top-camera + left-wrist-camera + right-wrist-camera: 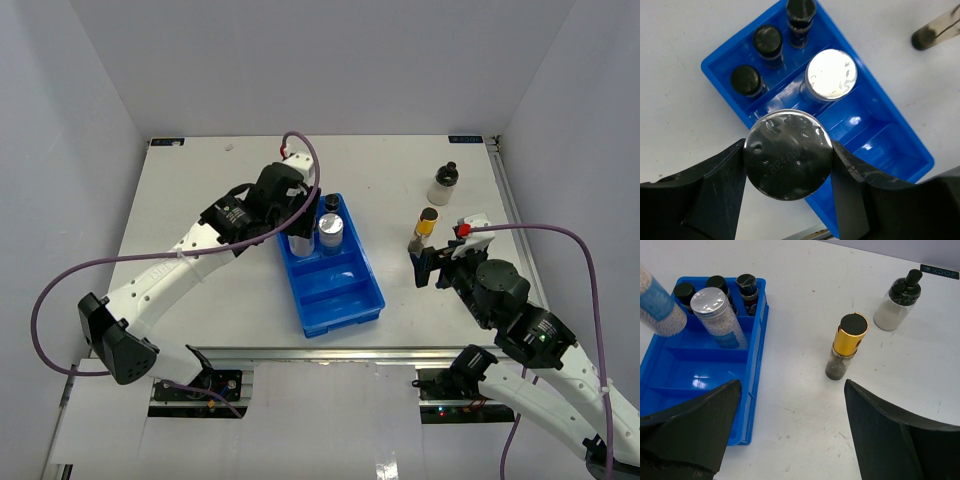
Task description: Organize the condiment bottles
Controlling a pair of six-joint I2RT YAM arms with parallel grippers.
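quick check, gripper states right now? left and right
left gripper: closed on a silver-lidded jar, fingers on either side of its lid.
right gripper: open, holding nothing.

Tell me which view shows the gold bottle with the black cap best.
The right wrist view: the gold bottle stands upright, whole and close, ahead of the open right gripper. The top external view shows it small. The left wrist view catches only a blurred scrap at the frame edge, possibly it.
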